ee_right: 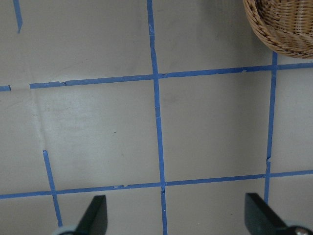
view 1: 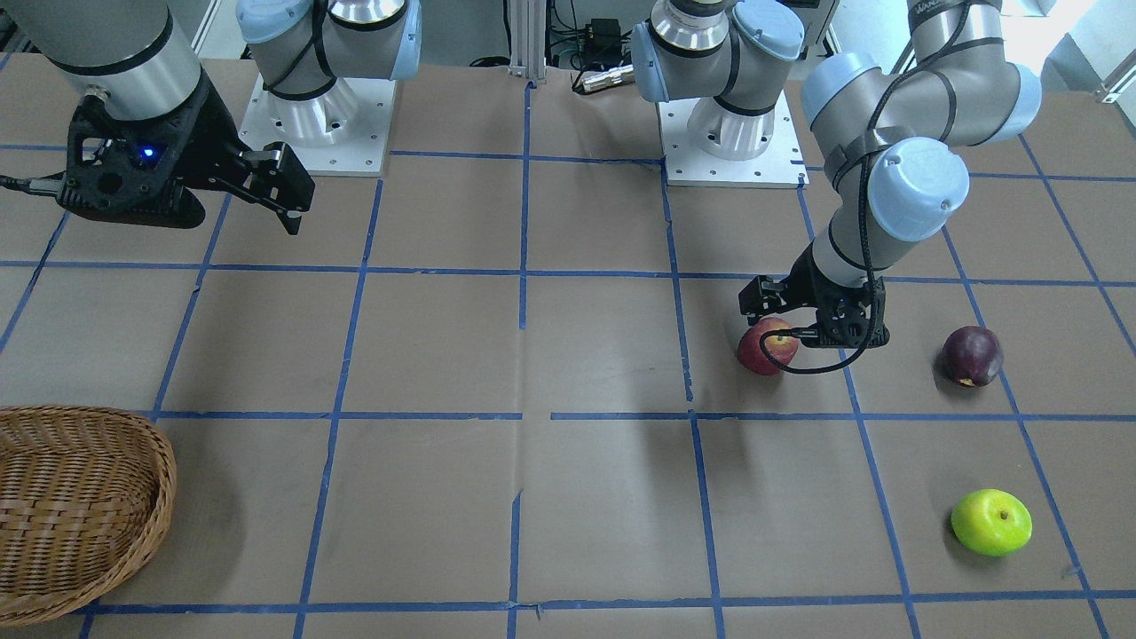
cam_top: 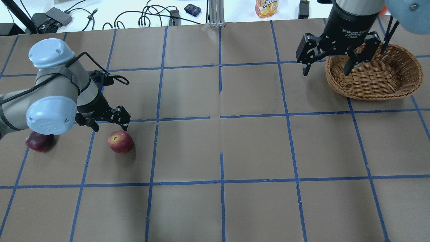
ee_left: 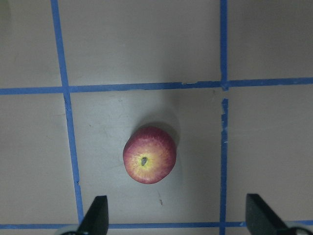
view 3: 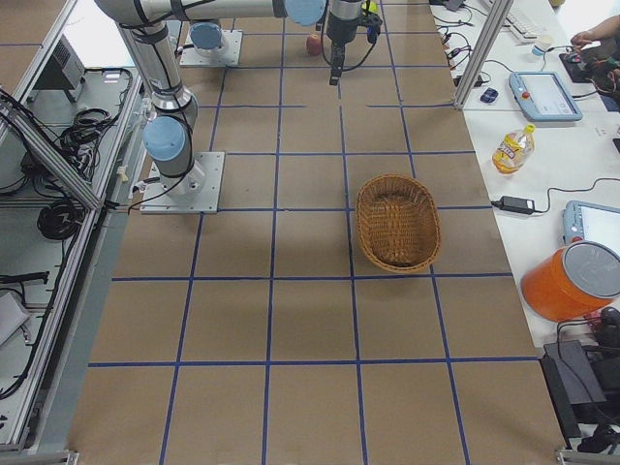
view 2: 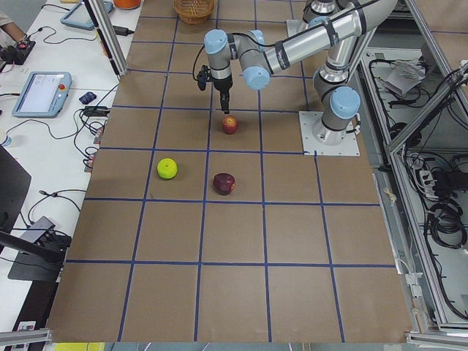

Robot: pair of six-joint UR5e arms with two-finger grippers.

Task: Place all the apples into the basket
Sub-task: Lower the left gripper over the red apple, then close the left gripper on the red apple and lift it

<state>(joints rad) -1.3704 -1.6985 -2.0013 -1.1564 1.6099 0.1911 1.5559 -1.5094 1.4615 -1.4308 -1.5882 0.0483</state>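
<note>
The red apple (view 1: pixel 767 346) with yellowish streaks lies on the brown table; it also shows in the overhead view (cam_top: pixel 120 142) and the left wrist view (ee_left: pixel 149 155). My left gripper (cam_top: pixel 111 126) is open and hovers just above and beside it, not touching; the wrist view shows the fingertips (ee_left: pixel 95 218) spread wide. The dark maroon apple (view 1: pixel 972 355) and the lime green apple (view 1: pixel 991 522) lie further out on my left. My right gripper (cam_top: pixel 327 69) is open and empty, raised beside the wicker basket (cam_top: pixel 374 75), which holds nothing.
Blue tape lines (cam_top: pixel 220 117) grid the table. The two arm bases (view 1: pixel 311 124) (view 1: pixel 728 133) stand at the robot's edge. A juice bottle (cam_top: pixel 266 7) and cables lie on the bench beyond the far edge. The left arm's wrist (cam_top: pixel 50 114) overhangs the maroon apple (cam_top: pixel 39 142).
</note>
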